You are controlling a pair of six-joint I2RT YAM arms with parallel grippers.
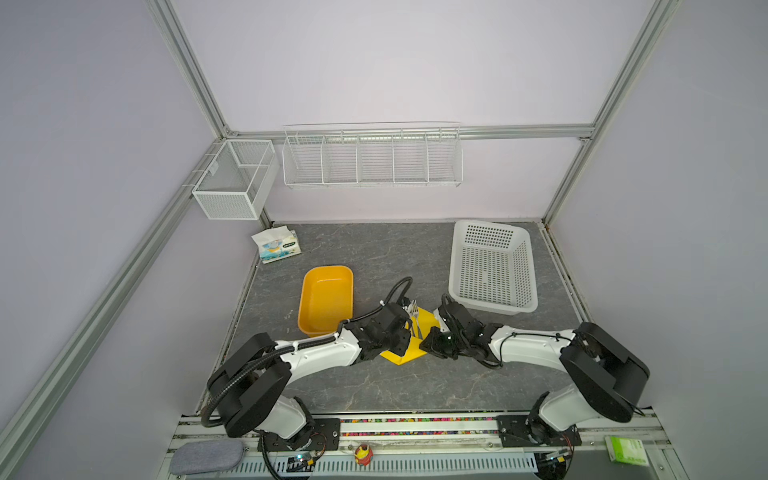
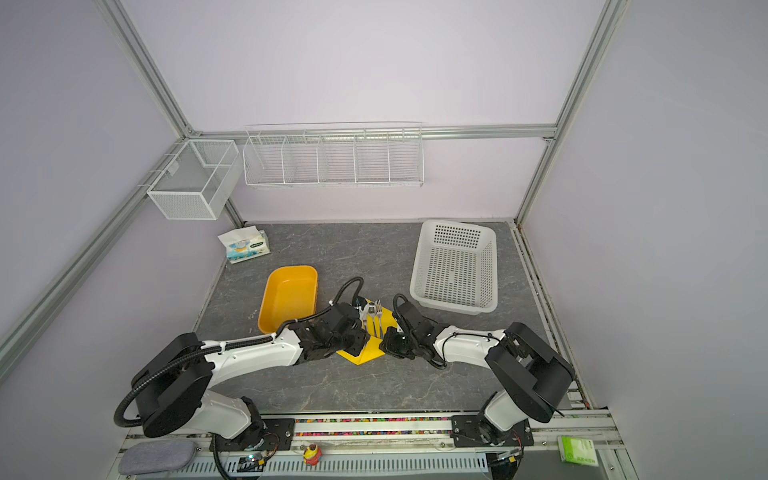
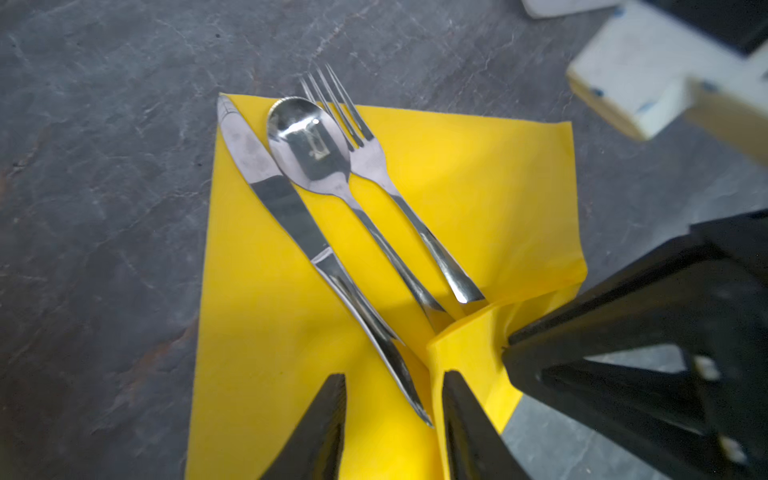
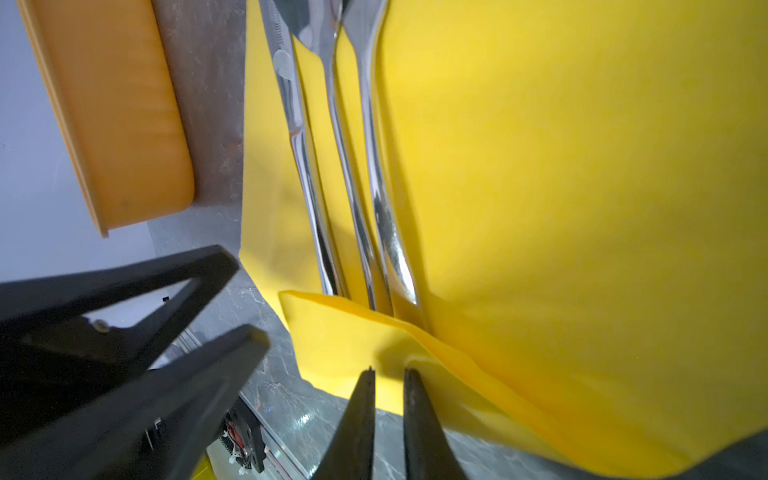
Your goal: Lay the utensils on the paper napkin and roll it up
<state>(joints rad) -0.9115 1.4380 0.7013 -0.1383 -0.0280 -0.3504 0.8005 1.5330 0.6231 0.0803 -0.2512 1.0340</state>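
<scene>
Left wrist cam: knife [image 3: 291, 208], spoon [image 3: 307, 141] and fork [image 3: 374, 162] all lie side by side on the napkin [image 3: 478, 187], flat on the bench [image 3: 104, 166]. So placing looks done and we're at the start of the roll.

The left gripper [image 3: 395, 376] hovers with its fingers apart around the knife's handle end, holding nothing. The right gripper [image 4: 389, 370] looks nearly closed, pinching the napkin corner folded up over the handle ends.

Next, I'd guess, that corner gets laid over the handles, then it's rolling sideways without the three sliding out.
</scene>
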